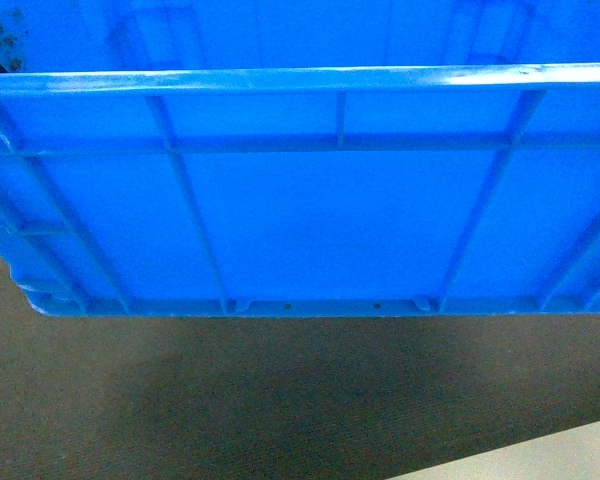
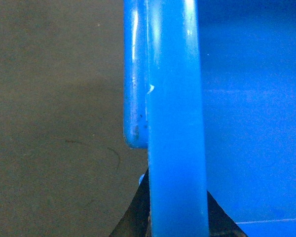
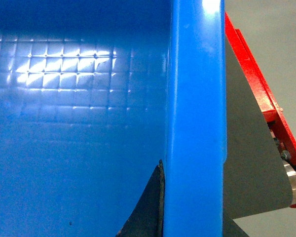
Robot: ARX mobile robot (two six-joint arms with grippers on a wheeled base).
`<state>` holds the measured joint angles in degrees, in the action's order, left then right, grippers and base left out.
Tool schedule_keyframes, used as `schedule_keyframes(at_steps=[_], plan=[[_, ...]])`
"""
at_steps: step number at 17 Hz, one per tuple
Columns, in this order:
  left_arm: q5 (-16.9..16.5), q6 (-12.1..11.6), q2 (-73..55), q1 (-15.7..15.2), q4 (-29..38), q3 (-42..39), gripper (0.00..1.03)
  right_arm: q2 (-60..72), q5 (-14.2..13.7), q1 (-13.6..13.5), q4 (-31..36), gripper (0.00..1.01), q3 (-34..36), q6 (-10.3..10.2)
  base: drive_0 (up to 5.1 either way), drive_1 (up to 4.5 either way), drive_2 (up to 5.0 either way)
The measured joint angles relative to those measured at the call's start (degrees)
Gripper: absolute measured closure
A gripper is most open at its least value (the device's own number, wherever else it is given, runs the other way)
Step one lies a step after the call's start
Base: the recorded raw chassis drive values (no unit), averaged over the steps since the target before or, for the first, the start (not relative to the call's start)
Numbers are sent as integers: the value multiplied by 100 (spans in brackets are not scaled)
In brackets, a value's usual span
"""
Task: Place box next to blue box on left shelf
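The head view shows the box (image 1: pixel 310 220), its ribbed blue wall lifted clear of the dark floor (image 1: pixel 280 400); the left gripper's dark fingertip appears at the upper left edge. The left end effector (image 2: pixel 177 217) sits astride the rim with dark fingers on both sides, apparently clenched on it; the right end effector (image 3: pixel 187 217) likewise straddles the opposite rim, beside a red frame (image 3: pixel 266 98).

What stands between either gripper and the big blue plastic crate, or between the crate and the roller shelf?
Nothing separates the grippers from the bright blue ribbed plastic crate: each wrist view shows its rim running between dark fingers. The roller shelf's red frame and a metal roller are in the right wrist view, just beside the crate rim; the head view shows only dark floor below.
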<state>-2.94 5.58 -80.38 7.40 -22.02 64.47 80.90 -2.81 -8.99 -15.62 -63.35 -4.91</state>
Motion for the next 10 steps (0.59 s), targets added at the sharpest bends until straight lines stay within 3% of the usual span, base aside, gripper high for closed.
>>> schedule_keyframes(at_steps=[10], plan=[[0, 0, 0, 0, 0, 0, 98, 0, 2, 0, 2, 94, 2, 0, 0, 0, 0]])
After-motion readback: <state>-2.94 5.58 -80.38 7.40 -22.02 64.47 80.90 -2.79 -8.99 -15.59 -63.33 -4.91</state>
